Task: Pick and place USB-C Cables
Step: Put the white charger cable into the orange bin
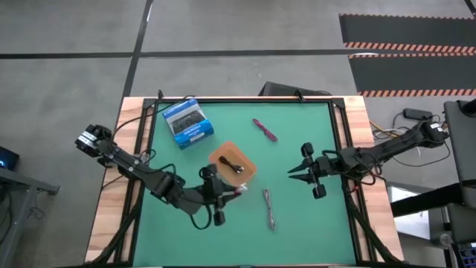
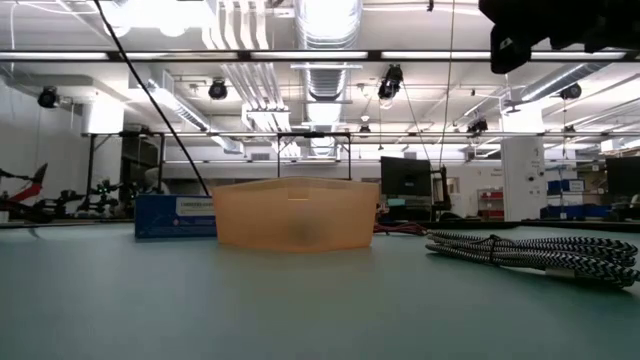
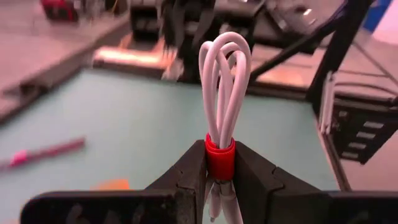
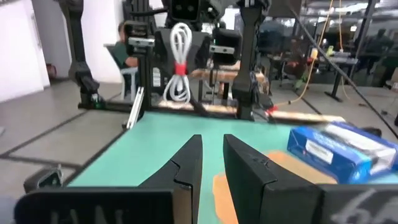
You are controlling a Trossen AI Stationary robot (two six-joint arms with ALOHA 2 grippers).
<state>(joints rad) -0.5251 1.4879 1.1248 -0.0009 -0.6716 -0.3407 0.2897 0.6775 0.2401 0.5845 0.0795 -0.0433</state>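
My left gripper (image 1: pixel 227 192) is just near of the orange tray (image 1: pixel 245 173), shut on the white USB-C cable (image 3: pixel 224 81) with a red band. The cable also shows in the right wrist view (image 4: pixel 179 62). The pink-maroon cable (image 1: pixel 264 129) lies flat on the mat beyond the tray. The grey cable (image 1: pixel 271 208) lies flat to the tray's near right and shows as a braided bundle (image 2: pixel 530 250) in the low view. My right gripper (image 1: pixel 292 173) hovers right of the tray, pointing left. Its fingers (image 4: pixel 186 168) are nearly together with nothing between them. My left gripper pinches the white cable's red band (image 3: pixel 219 158), at the bundle's middle, between its two fingers. The fingers come roughly level from the table's left and lie across the bundle. The cable is lifted clear of the mat and stands upright, with loops above and below the band (image 4: pixel 180 67).
A blue-and-white box (image 1: pixel 188 123) lies at the far left of the green mat. A small dark item (image 1: pixel 234 165) sits inside the tray. Wooden rails (image 1: pixel 111 186) and black frame bars border the mat. The mat is bare green between the tray and the right edge.
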